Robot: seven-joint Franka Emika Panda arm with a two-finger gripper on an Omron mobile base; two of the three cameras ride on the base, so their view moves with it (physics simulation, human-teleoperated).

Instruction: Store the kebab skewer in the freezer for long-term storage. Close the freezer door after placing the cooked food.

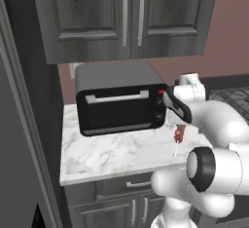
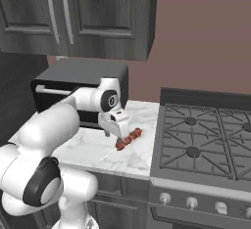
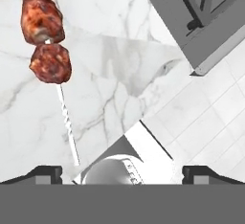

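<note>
We see a kebab skewer (image 3: 45,36) lying flat on a white marble table (image 1: 112,156), in front of and to the right of a black toaster oven (image 1: 121,106), close to the table's front edge and near the side of the gas stove (image 2: 203,145). It is a few reddish-brown meat chunks threaded on a thin pale stick, with a length of bare stick poking out past the last chunk.

We judge it to be light, so weight should not trouble the grip. The stick looks stiff but very slender, easy to miss or to let swivel between the fingers. The meat chunks are rounder, broader and probably a little soft and greasy, so they may give slightly or slip under pressure. We think the safest hold is across the row of chunks near the middle, squeezing from both sides, so the skewer hangs level and does not tip.

Our end effector (image 3: 122,170) hovers just above the table with its fingers (image 3: 45,173) spread wide and nothing between them. In the hand view the skewer sits toward the upper left: the meat lies ahead of the left fingertip, and the bare stick runs down almost to that fingertip. The skewer is therefore off to one side of the open gap, not centred in it. In the right base view the meat shows just below the end effector (image 2: 119,136).
</note>
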